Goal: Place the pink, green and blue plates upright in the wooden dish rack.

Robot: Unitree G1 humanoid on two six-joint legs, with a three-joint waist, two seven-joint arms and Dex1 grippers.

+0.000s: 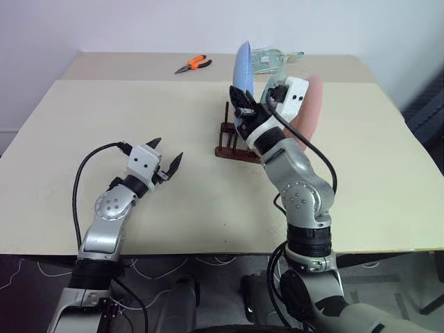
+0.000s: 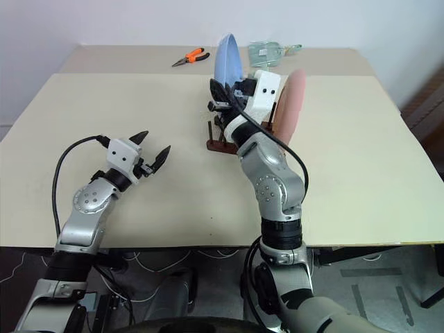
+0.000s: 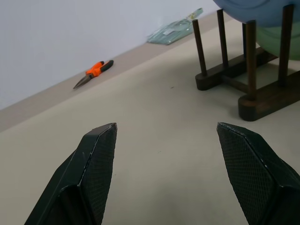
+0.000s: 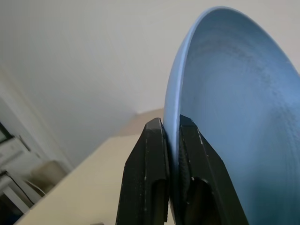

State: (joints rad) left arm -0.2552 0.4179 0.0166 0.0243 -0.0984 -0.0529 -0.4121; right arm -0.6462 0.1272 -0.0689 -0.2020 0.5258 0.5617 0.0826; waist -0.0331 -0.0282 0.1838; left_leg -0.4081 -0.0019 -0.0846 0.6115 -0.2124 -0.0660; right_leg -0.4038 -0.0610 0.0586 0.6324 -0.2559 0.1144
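Light blue plate (image 2: pixel 226 58) is held in the right gripper; pale green plate (image 3: pixel 281 43) and pink plate (image 2: pixel 291 104) stand upright in the dark wooden rack (image 3: pixel 243 77), upper centre.

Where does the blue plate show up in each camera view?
Left eye: blue plate upright above the wooden dish rack.
Right eye: top center, behind the right gripper.
Left wrist: top right corner.
Right wrist: right side, rim between the fingers.
Shared landmark: orange pliers.

Blue plate (image 4: pixel 225 122): matt plastic, faint fine grain on inner face. Pink plate (image 2: pixel 291 104): matt. Rack (image 3: pixel 253 79): dark brown wood, smooth dowels, slight sheen. Counter (image 1: pixel 139 125): pale beige, matt, smooth. Left end effector (image 3: pixel 166 173): black, cross-hatched pads. Pliers (image 1: pixel 193 64): orange grips, dark metal jaws.
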